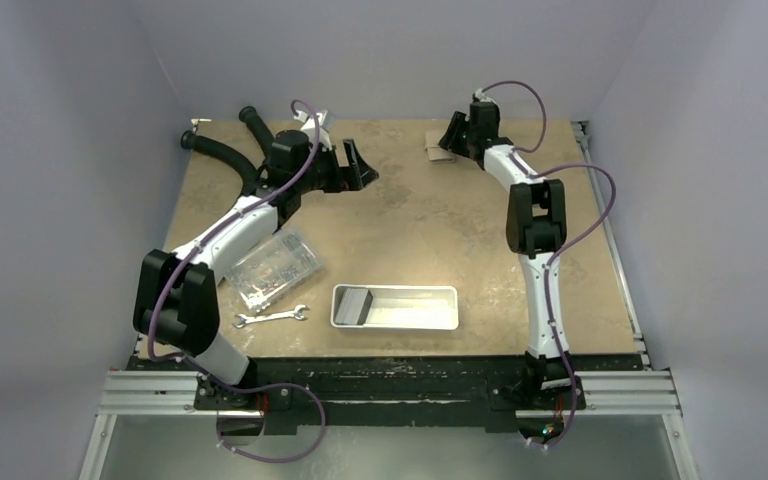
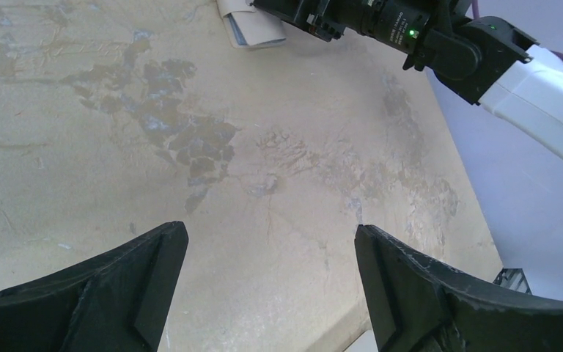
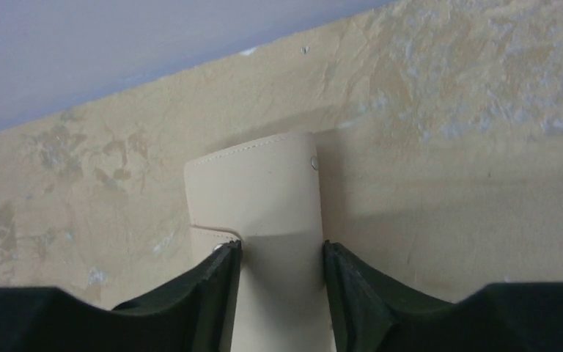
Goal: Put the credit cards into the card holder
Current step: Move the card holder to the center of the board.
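The beige card holder (image 1: 436,152) lies at the far edge of the table, right of centre. My right gripper (image 1: 452,137) is on it. In the right wrist view the right gripper (image 3: 281,253) is closed down on the holder (image 3: 256,191), one finger at its right edge and the other over its left flap. The left wrist view shows the holder (image 2: 253,33) slightly parted, with light blue inside. A stack of grey credit cards (image 1: 352,303) leans in the left end of the white tray (image 1: 430,322). My left gripper (image 1: 360,170) is open and empty over bare table (image 2: 271,238).
A clear plastic box (image 1: 273,268) of small parts lies by my left arm, with a silver wrench (image 1: 271,317) in front of it. Two black handles (image 1: 222,152) lie at the far left corner. Walls close the table on three sides.
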Robot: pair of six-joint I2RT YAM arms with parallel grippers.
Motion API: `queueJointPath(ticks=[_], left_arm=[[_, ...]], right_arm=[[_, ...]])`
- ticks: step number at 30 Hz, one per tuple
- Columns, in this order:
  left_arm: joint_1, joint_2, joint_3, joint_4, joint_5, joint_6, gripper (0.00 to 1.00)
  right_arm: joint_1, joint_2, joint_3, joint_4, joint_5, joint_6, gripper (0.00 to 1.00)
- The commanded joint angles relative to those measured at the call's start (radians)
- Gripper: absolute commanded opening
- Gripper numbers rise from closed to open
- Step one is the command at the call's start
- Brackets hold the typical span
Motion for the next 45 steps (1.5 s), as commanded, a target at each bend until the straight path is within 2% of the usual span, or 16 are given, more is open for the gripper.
queueJointPath(ticks=[1, 5, 10, 13, 16, 19, 22, 23, 27, 30, 32, 38, 45], left_arm=[[-0.023, 0.006, 0.047, 0.003, -0.015, 0.028, 0.92], [-0.05, 0.025, 0.062, -0.022, -0.027, 0.044, 0.91], [-0.101, 0.066, 0.069, -0.04, -0.039, 0.053, 0.91], [-0.132, 0.114, 0.077, -0.058, -0.031, 0.03, 0.9], [-0.167, 0.177, 0.08, -0.009, -0.025, -0.03, 0.88], [-0.19, 0.267, 0.104, 0.066, 0.02, -0.131, 0.81], [-0.212, 0.36, 0.166, 0.117, 0.031, -0.209, 0.71], [-0.217, 0.392, 0.19, 0.131, 0.03, -0.222, 0.65], [-0.227, 0.521, 0.304, 0.156, 0.029, -0.261, 0.45], [-0.229, 0.615, 0.385, 0.15, 0.025, -0.281, 0.31], [-0.228, 0.658, 0.426, 0.138, 0.023, -0.291, 0.23], [-0.229, 0.738, 0.472, 0.128, 0.02, -0.3, 0.11], [-0.228, 0.8, 0.491, 0.109, 0.025, -0.296, 0.06]], right_arm=[[0.048, -0.111, -0.154, -0.117, 0.075, -0.076, 0.48], [0.052, -0.217, -0.346, -0.095, 0.044, -0.068, 0.42], [0.053, -0.442, -0.679, -0.035, 0.054, -0.025, 0.43], [0.053, -0.566, -0.863, 0.018, 0.069, -0.003, 0.46], [0.053, -0.645, -0.967, 0.047, 0.063, -0.005, 0.58], [0.052, -0.68, -0.961, 0.009, 0.105, -0.038, 0.69], [0.052, -0.727, -0.955, -0.008, 0.123, -0.041, 0.7], [0.052, -0.755, -0.963, 0.004, 0.115, -0.041, 0.7], [0.049, -0.796, -1.005, 0.095, 0.037, -0.025, 0.63], [0.049, -0.775, -0.991, 0.141, -0.083, -0.022, 0.5], [0.049, -0.761, -0.985, 0.186, -0.14, -0.003, 0.45], [0.044, -0.698, -0.95, 0.217, -0.208, 0.003, 0.42], [0.044, -0.636, -0.942, 0.218, -0.19, 0.0, 0.42]])
